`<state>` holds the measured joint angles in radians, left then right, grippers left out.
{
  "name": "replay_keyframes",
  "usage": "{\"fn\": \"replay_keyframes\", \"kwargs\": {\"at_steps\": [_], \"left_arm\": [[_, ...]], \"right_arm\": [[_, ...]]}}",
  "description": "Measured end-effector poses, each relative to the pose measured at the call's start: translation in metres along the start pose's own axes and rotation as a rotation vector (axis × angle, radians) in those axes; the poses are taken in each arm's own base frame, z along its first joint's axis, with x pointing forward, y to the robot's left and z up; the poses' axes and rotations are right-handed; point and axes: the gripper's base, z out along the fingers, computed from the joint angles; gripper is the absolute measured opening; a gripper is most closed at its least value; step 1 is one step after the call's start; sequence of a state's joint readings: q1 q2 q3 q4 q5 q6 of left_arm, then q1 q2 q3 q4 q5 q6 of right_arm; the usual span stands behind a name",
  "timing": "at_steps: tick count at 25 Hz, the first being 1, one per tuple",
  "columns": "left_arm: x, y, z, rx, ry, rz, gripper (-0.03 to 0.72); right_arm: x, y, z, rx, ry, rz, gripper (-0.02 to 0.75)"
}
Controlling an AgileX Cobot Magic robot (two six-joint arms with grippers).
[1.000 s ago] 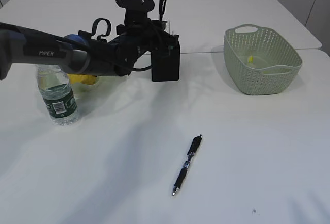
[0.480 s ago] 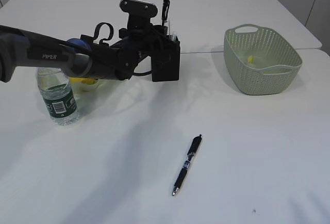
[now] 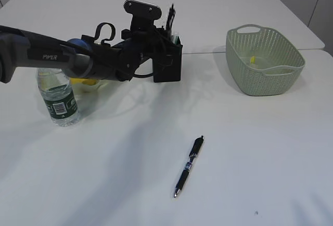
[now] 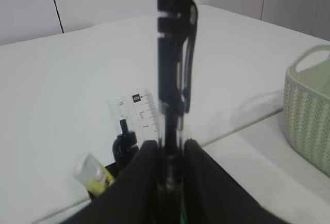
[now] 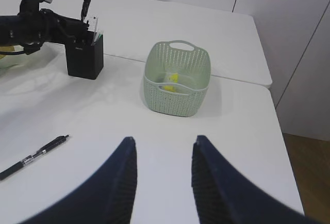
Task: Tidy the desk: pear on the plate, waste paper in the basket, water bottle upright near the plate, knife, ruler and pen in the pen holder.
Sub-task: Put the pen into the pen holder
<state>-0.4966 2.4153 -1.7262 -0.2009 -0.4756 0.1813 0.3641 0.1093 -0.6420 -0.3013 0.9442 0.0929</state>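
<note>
The left end effector (image 4: 167, 164) is clamped on a black pen (image 4: 172, 69), held upright just above the black pen holder (image 3: 167, 59) toward the far edge of the surface (image 3: 250, 158). Released off-centre, that pen could catch the transparent ruler (image 4: 138, 111) or the rim and tip out. The right end effector (image 5: 161, 175) hangs with jaws apart, holding nothing. A second pen (image 3: 189, 166) lies near the front edge, not yet collected. The water bottle (image 3: 56, 93) stands beside the arm's elbow, where a swing back could topple it.
</note>
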Motion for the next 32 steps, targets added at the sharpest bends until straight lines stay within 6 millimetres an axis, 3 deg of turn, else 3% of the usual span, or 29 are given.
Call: {"fn": "replay_keyframes", "kwargs": {"at_steps": [9, 16, 26, 32], "left_arm": [[0.002, 0.0, 0.0, 0.004, 0.024, 0.0, 0.23], [-0.001, -0.001, -0.001, 0.007, 0.032, -0.002, 0.244], [-0.045, 0.021, -0.015, 0.006, 0.135, -0.019, 0.244], [-0.089, 0.038, -0.034, 0.003, 0.161, 0.0, 0.244]], "right_arm": [[0.0, 0.0, 0.0, 0.0, 0.0, 0.0, 0.299], [0.0, 0.0, 0.0, 0.0, 0.0, 0.004, 0.3], [-0.001, 0.001, 0.003, -0.003, 0.016, 0.08, 0.299], [-0.005, 0.007, 0.018, -0.038, 0.097, 0.094, 0.3]]}}
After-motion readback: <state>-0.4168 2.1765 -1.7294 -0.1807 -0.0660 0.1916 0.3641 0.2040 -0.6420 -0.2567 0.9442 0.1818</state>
